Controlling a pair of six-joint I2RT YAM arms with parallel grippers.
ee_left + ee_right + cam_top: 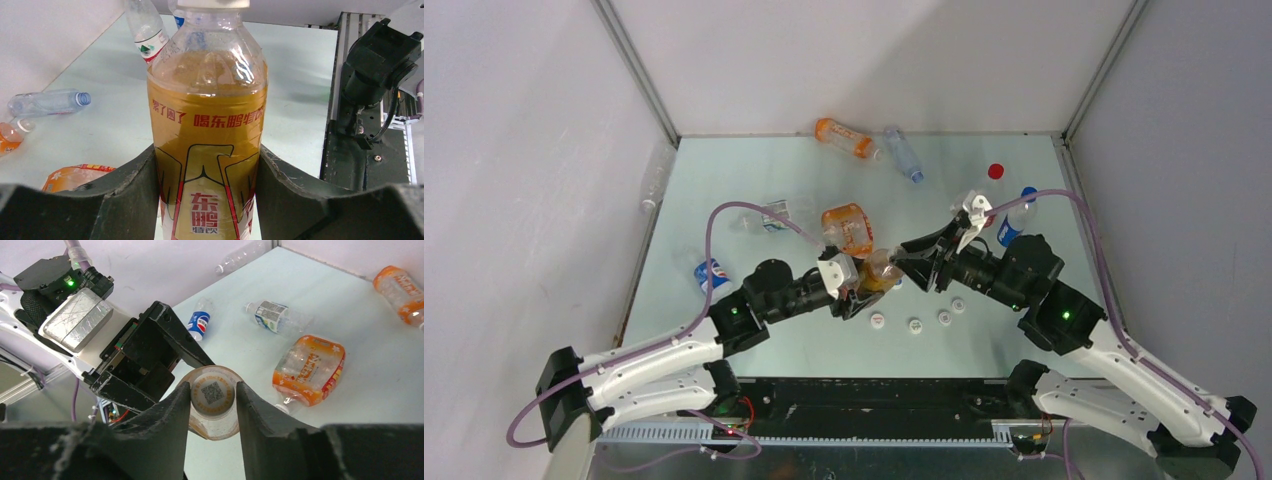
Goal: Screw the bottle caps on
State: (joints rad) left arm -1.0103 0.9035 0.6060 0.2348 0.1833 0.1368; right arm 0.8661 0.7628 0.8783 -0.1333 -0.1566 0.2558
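The left gripper (207,200) clamps the amber bottle (207,115) upright mid-table; the right gripper (212,407) pinches the cap (212,392) on its neck (mid-screw, I judge); loose caps (915,325) and lying bottles (848,228) remain.

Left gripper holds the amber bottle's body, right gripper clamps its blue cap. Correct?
No: the small round plastic cap is white, not blue; left wrist view shows it. The rest stands: left gripper holds the amber plastic bottle, right gripper clamps the cap.

White arm shells (652,362), black joints (774,288), purple cables (77,255), green lights (68,283)
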